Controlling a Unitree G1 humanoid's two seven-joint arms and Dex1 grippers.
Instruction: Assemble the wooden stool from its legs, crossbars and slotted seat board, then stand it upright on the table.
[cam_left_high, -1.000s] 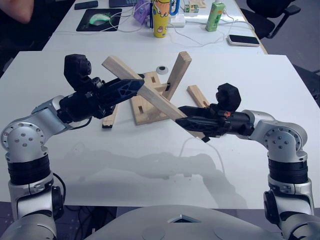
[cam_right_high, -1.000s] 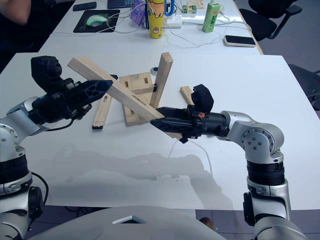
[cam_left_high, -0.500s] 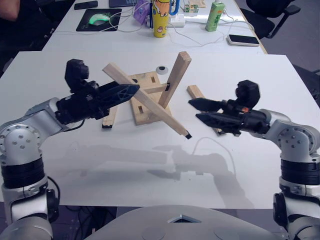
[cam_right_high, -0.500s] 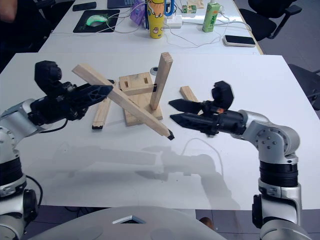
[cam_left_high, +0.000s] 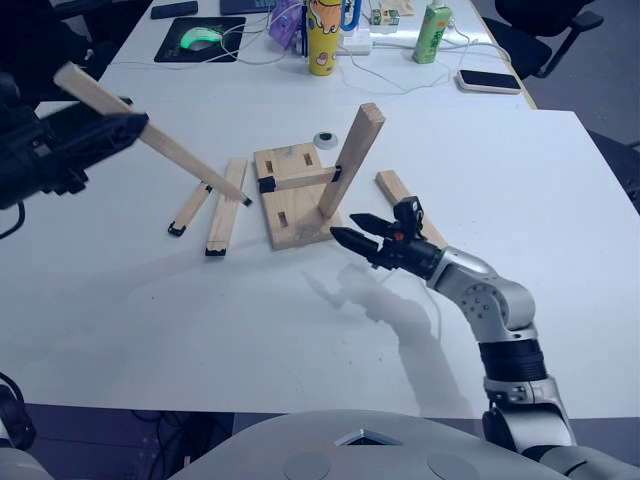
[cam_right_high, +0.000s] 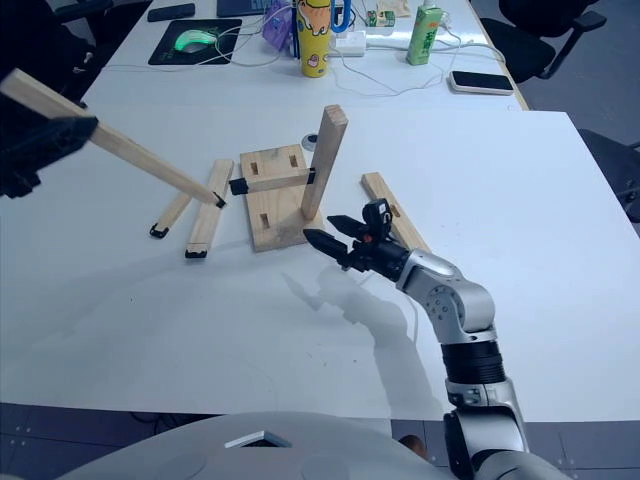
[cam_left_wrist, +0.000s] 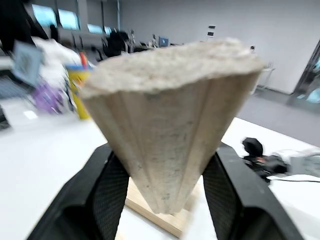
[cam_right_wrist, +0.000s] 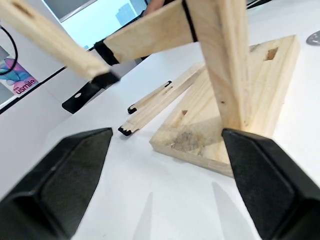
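Noted seat board (cam_left_high: 290, 205) flat on worktop (cam_left_high: 500, 150) with upright leg (cam_left_high: 352, 160) slotted in; second leg (cam_left_high: 175, 152) tilted, clamped in left claw (cam_left_high: 118, 126) well to the left; right claw (cam_left_high: 351, 227) empty, spread wide, by board's near corner. Should steady board first, then square second leg over a free slot before pressing.

print | coloured card (cam_right_wrist: 20, 79): one short word, left untranscribed | yellow cup (cam_left_high: 322, 40): cartoon figure, lettering unreadable | green carton (cam_left_high: 430, 32): label too small

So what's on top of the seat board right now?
One leg stands upright near the seat board's right edge, a crossbar jutting sideways from it above the board. The leg's base hides its slot, so the joint cannot be seen.
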